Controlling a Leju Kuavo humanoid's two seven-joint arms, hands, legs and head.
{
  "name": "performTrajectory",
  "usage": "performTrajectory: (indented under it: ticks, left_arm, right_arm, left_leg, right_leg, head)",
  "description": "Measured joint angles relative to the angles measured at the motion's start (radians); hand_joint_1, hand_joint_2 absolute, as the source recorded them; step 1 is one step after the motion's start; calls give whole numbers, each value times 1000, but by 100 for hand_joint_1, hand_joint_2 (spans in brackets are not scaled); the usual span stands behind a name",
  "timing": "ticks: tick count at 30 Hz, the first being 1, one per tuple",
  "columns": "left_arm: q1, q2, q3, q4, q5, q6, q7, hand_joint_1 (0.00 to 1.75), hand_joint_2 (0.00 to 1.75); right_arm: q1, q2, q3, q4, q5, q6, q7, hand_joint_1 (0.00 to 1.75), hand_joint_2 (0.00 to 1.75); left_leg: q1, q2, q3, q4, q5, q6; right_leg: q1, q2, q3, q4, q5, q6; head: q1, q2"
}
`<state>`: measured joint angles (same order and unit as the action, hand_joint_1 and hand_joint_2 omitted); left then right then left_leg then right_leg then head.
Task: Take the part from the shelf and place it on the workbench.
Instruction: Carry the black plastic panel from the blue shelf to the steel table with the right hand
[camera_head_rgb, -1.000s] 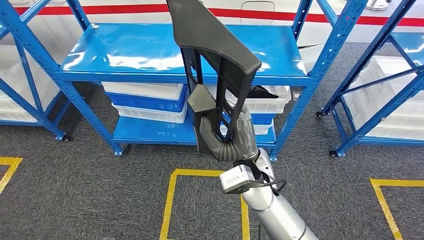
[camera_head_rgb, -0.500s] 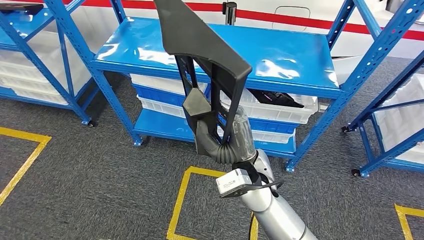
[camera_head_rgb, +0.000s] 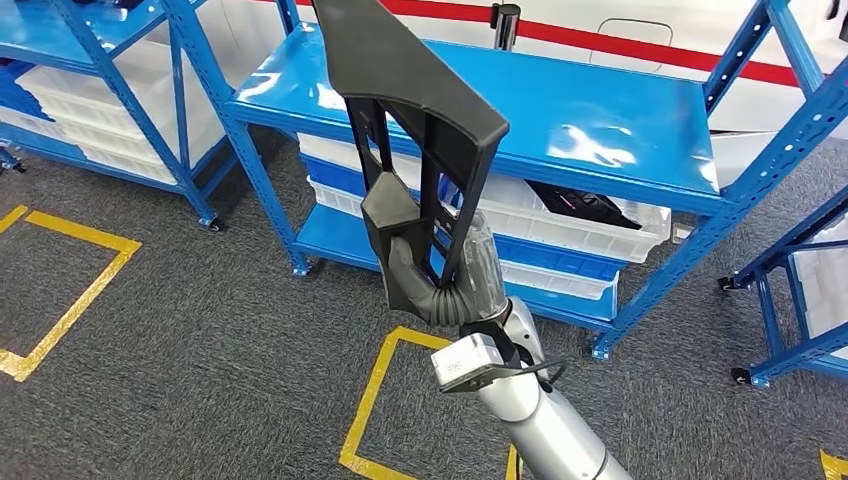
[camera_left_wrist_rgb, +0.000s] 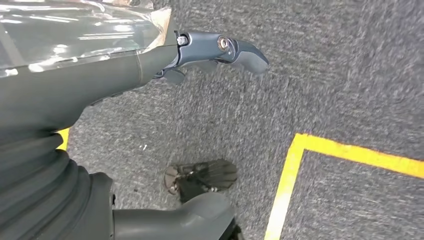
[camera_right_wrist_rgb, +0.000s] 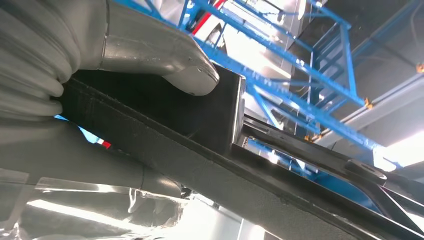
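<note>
right hand around black part

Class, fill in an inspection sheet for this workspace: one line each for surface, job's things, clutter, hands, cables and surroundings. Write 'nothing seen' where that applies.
Surface: grey carpet floor with yellow tape outlines; no workbench seen.
Job's things: black part, held upright in front of the camera, off the shelf.
Clutter: nothing seen.
Hands: right hand grips the black part's lower end; left hand hangs over the floor, holding nothing, fingers apart.
Cables: thin black cable at the right wrist.
Surroundings: blue shelf, its top level bare; white bins and blue bins below; more blue racks at both sides.
</note>
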<state>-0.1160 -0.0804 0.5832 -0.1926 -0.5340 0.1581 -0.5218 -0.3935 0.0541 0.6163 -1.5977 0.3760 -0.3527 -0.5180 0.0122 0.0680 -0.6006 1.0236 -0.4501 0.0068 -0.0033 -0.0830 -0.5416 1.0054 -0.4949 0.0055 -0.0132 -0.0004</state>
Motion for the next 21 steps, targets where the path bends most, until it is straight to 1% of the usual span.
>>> performTrajectory:
  ticks: [1, 2, 3, 4, 5, 6, 7, 8, 9, 10, 11, 12, 13, 14, 15, 16, 17, 18, 19, 20, 21]
  left_arm:
    - [0, -1, 0, 0, -1, 5, -3, 0, 175]
    - [0, -1, 0, 0, -2, 10, -4, 0, 175]
    - [1, -2, 0, 0, -3, 14, -4, 0, 175]
    - [1, -4, 0, 0, -4, 17, -3, 0, 175]
    - [0, -6, 0, 0, -6, 21, -2, 0, 175]
    - [0, -8, 0, 0, -9, 25, 0, 0, 175]
    - [0, -8, 0, 0, -11, 28, 1, 0, 175]
    - [1, -8, 0, 0, -13, 29, 1, 0, 175]
    - [4, -9, 0, 0, -13, 30, 1, 0, 175]
    - [7, -9, 0, 0, -14, 29, 0, 0, 175]
    - [10, -10, 0, 0, -14, 28, -2, 0, 175]
    - [12, -11, 0, 0, -15, 27, -3, 0, 175]
    - [13, -11, 0, 0, -16, 25, -5, 0, 175]
    - [13, -11, 0, 0, -18, 23, -6, 0, 175]
    - [14, -12, 0, 0, -19, 21, -6, 0, 175]
    - [17, -12, 0, 0, -21, 20, -6, 0, 175]
    - [21, -11, 0, 0, -22, 20, -5, 0, 175]
    - [25, -10, 0, 0, -24, 21, -1, 0, 175]
    - [28, -10, 0, 0, -27, 23, 2, 0, 175]
    - [29, -10, 0, 0, -29, 26, 5, 0, 175]
    - [30, -9, 0, 0, -31, 28, 7, 0, 175]
  right_arm:
    - [2, 2, 0, 0, 3, 3, -2, 175, 175]
    - [4, 3, 1, 0, 5, 7, -5, 175, 175]
    - [6, 4, 1, 0, 8, 10, -7, 175, 175]
    - [7, 4, 2, 0, 10, 13, -10, 175, 175]
    - [9, 4, 2, 0, 12, 15, -14, 175, 175]
    - [13, 3, 3, 0, 13, 17, -18, 175, 175]
    - [20, 1, 3, 1, 15, 19, -22, 175, 175]
    - [29, 0, 3, 2, 15, 21, -25, 175, 175]
    - [40, -3, 3, 3, 16, 23, -28, 175, 175]
    - [49, -4, 4, 4, 16, 23, -31, 175, 175]
    - [57, -6, 4, 4, 16, 24, -35, 175, 175]
    - [61, -7, 4, 4, 16, 24, -37, 175, 175]
    - [64, -7, 3, 4, 17, 24, -39, 175, 175]
    - [68, -7, 3, 4, 17, 23, -41, 175, 175]
    - [73, -7, 3, 2, 18, 22, -42, 175, 175]
    - [80, -7, 2, 1, 20, 21, -43, 175, 175]
    - [87, -6, 2, -1, 23, 20, -46, 175, 175]
    - [93, -5, 1, -3, 25, 18, -49, 175, 175]
    - [99, -3, 0, -4, 28, 17, -53, 175, 175]
    - [103, 0, 0, -6, 30, 16, -57, 175, 175]
    - [107, 2, -1, -7, 32, 14, -60, 175, 175]
  left_leg:
    - [-4, -8, -2, -2, 0, 3]
    - [-5, -19, -3, -6, 3, 8]
    - [-4, -28, -1, -12, 7, 15]
    - [-2, -38, 1, -18, 12, 22]
    - [1, -48, 4, -23, 17, 29]
    - [2, -58, 4, -26, 20, 33]
    - [2, -71, 2, -26, 21, 36]
    - [2, -85, 1, -26, 22, 36]
    - [1, -99, 0, -26, 22, 36]
    - [1, -114, 0, -25, 22, 36]
    - [1, -129, 1, -23, 22, 36]
    - [1, -142, 1, -21, 21, 35]
    - [-1, -154, -1, -17, 20, 32]
    - [-2, -163, -4, -14, 19, 29]
    - [-2, -171, -8, -12, 19, 24]
    - [-2, -177, -11, -11, 20, 17]
    - [0, -183, -14, -13, 22, 11]
    - [2, -181, -16, -11, 21, 5]
    - [2, -165, -21, -1, 13, 0]
    - [2, -141, -34, 27, -6, -5]
    - [3, -112, -55, 73, -33, -9]
  right_leg:
    - [2, -8, 1, -2, 0, 3]
    - [4, -17, 3, -4, -1, 8]
    - [4, -16, 3, -2, -5, 12]
    - [5, -2, -3, 13, -17, 13]
    - [4, 20, -18, 49, -37, 12]
    - [1, 45, -45, 107, -64, 7]
    - [0, 63, -77, 178, -94, 2]
    - [0, 73, -110, 243, -117, 1]
    - [-1, 77, -130, 279, -124, 4]
    - [0, 80, -128, 268, -111, 12]
    - [-1, 85, -108, 221, -84, 21]
    - [-3, 98, -76, 146, -49, 30]
    - [-5, 115, -48, 78, -22, 33]
    - [-7, 126, -29, 34, -5, 32]
    - [-8, 133, -19, 9, 4, 27]
    - [-6, 130, -18, 5, 6, 20]
    - [-6, 122, -15, 4, 9, 14]
    - [-8, 115, -14, 2, 12, 7]
    - [-12, 108, -13, -1, 15, -1]
    - [-15, 99, -11, -5, 17, -9]
    - [-16, 90, -10, -7, 18, -15]
  head:
    - [1, 0]
    - [1, 0]
    - [1, 0]
    - [1, 0]
    - [3, 0]
    - [5, 0]
    - [6, 0]
    - [8, 0]
    - [8, 0]
    - [9, 0]
    - [9, 0]
    - [9, 0]
    - [9, 0]
    - [9, 0]
    - [9, 0]
    - [9, 0]
    - [9, 0]
    - [9, 0]
    - [7, 0]
    - [3, 0]
    - [-1, 0]
